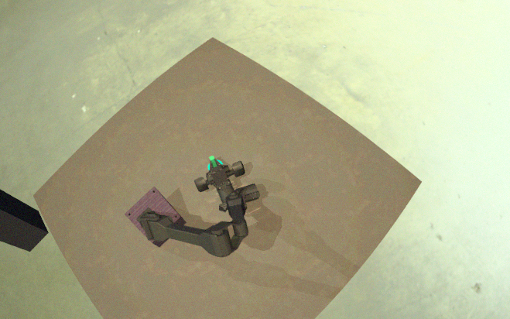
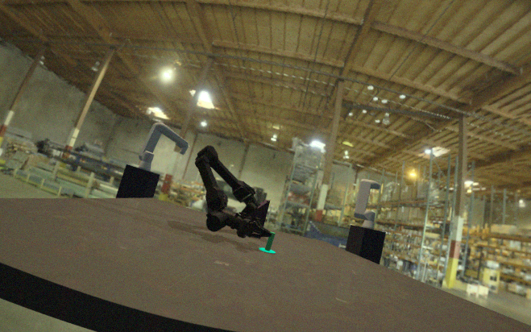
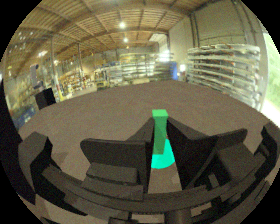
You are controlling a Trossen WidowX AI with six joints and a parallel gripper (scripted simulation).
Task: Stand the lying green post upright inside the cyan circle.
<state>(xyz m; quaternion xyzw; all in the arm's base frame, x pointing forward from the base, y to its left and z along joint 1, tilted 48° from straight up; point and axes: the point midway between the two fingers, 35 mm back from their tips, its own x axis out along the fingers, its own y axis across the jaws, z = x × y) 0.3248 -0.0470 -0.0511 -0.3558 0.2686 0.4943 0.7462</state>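
Standing upright on the flat cyan circle [image 2: 267,250], the slim green post [image 2: 270,240] is clamped near its top between the jaws of the dark parallel-jaw gripper [image 2: 266,234]. Seen from above, post and circle lie just beyond the gripper at 11 o'clock. The arm rises from a purple base plate [image 1: 155,197] at about 8 o'clock on the matte brown square table top [image 1: 296,130]. Around it spreads a dim warehouse with a timber roof [image 2: 383,53], steel shelf racks [image 2: 427,193] and a pale concrete floor [image 1: 446,79].
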